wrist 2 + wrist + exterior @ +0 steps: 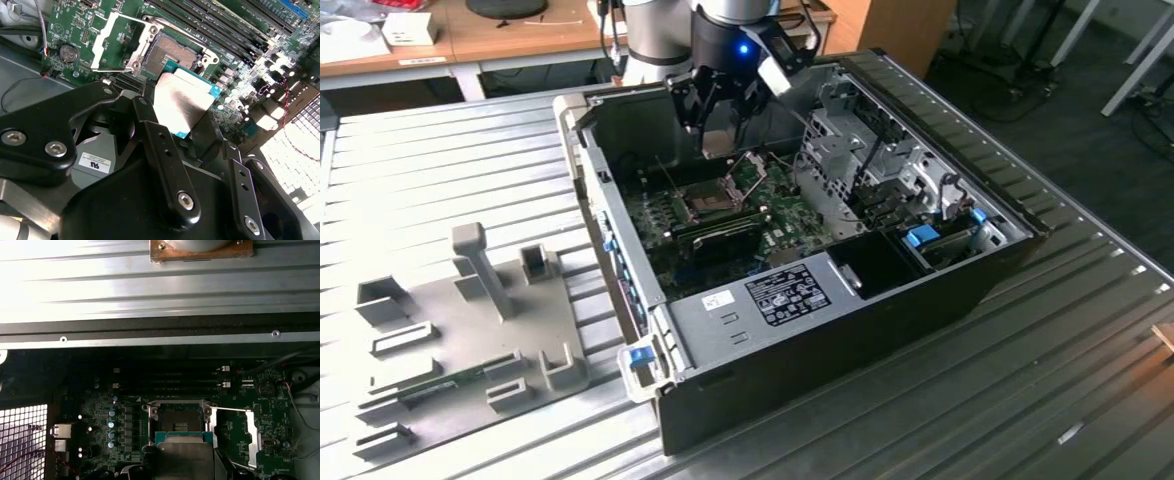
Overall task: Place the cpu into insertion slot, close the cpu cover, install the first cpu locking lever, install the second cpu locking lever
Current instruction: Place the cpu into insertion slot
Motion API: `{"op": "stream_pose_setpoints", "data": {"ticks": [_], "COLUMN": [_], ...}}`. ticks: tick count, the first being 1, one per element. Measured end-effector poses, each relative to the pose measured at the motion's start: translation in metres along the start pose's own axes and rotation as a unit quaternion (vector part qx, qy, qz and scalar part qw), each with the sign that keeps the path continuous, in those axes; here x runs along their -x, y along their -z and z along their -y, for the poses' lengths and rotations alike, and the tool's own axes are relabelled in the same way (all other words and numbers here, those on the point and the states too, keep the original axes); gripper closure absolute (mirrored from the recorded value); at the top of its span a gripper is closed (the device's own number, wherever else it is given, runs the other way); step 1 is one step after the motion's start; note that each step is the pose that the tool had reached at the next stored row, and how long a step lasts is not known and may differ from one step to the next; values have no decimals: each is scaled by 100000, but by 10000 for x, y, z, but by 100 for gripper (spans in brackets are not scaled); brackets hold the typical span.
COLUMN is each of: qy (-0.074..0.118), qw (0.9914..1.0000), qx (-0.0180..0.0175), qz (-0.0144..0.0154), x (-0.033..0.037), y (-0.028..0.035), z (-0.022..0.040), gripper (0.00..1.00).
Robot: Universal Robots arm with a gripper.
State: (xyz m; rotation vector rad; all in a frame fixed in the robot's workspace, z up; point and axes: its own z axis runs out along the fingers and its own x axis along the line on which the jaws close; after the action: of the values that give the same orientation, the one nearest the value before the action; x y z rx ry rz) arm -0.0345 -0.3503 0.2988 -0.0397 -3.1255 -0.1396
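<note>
My gripper [718, 135] hangs inside the open computer case, above the green board. It is shut on the cpu [182, 97], a flat silver-topped square with a teal rim, held by its edges between the two black fingers [147, 117]. The cpu [185, 455] hovers just short of the insertion slot [180, 421], not touching it. The insertion slot [175, 52] lies bare, dark inside its silvery border. The cpu cover [120, 42] is swung open beside the slot; in the first wrist view the cpu cover [252, 437] lies off to one side with a thin lever rod [230, 410] along it.
The black tower case [854, 330] lies on its side on a ribbed metal table [440, 160]. Long black memory slots [167, 382] run beside the socket. Drive cages [881, 170] and cables stand at the exterior view's right. A grey fixture plate [467, 330] sits at its left.
</note>
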Motion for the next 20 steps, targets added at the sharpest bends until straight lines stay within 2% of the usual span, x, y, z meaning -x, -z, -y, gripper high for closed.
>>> {"op": "stream_pose_setpoints", "data": {"ticks": [20], "qy": [1], "qw": [100000], "qx": [105], "qz": [-3], "x": [17], "y": [-1], "z": [0], "gripper": [46]}}
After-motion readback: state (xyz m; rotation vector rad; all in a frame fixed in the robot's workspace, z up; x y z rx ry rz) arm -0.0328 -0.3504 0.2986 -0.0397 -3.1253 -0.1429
